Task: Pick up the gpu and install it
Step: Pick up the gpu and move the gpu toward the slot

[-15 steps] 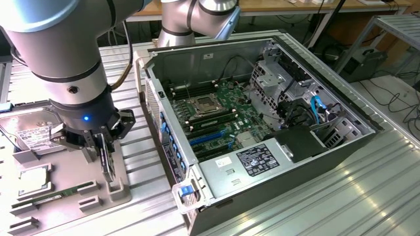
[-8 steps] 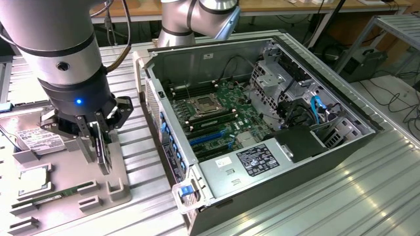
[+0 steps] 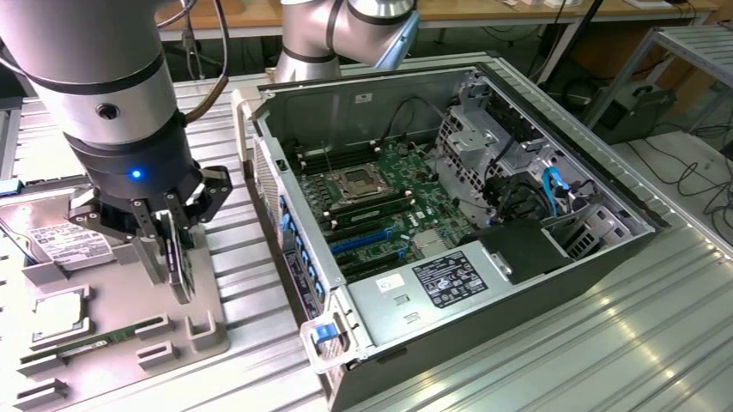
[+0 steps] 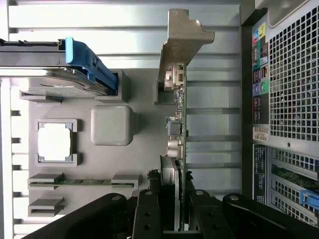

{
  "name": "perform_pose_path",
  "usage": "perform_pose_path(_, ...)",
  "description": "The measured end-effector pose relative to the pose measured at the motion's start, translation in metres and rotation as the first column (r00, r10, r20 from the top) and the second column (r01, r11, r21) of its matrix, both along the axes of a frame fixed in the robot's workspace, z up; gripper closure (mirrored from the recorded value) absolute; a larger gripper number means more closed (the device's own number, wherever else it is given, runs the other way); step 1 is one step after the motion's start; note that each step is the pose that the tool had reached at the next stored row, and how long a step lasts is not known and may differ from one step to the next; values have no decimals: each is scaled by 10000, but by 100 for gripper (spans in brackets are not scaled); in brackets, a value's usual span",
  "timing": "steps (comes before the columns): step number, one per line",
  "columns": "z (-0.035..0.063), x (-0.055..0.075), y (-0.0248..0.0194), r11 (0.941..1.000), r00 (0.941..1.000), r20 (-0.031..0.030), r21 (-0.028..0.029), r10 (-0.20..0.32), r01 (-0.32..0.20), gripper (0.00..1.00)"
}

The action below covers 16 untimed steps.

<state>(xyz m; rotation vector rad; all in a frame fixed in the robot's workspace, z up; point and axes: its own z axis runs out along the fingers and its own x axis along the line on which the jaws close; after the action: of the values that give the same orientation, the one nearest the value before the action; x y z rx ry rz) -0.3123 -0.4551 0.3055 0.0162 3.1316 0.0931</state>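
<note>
**Gpu being gripped edge-on at the parts tray**

Gripper fingers are being pressed against the two faces of the gpu, so the card is judged to be clamped between them. The gpu is being held upright and thin-edge-on directly under the wrist, with its silver end bracket pointing away from the fingers.

Whether the card is clear of its slot in the grey tray cannot be told. For a clean pick, the card is best being drawn straight along its own plane, without tilt, so that nothing is being dragged against the tray posts.

In the tray, a hard drive and a memory stick are being left well apart from the gripper. The open computer case is lying just beside the tray on the bench.
</note>
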Motion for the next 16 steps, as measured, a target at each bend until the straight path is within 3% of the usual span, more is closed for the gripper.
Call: perform_pose_path(16, 61, 0, 0, 10000, 10000, -2, -1, 0, 0, 73)
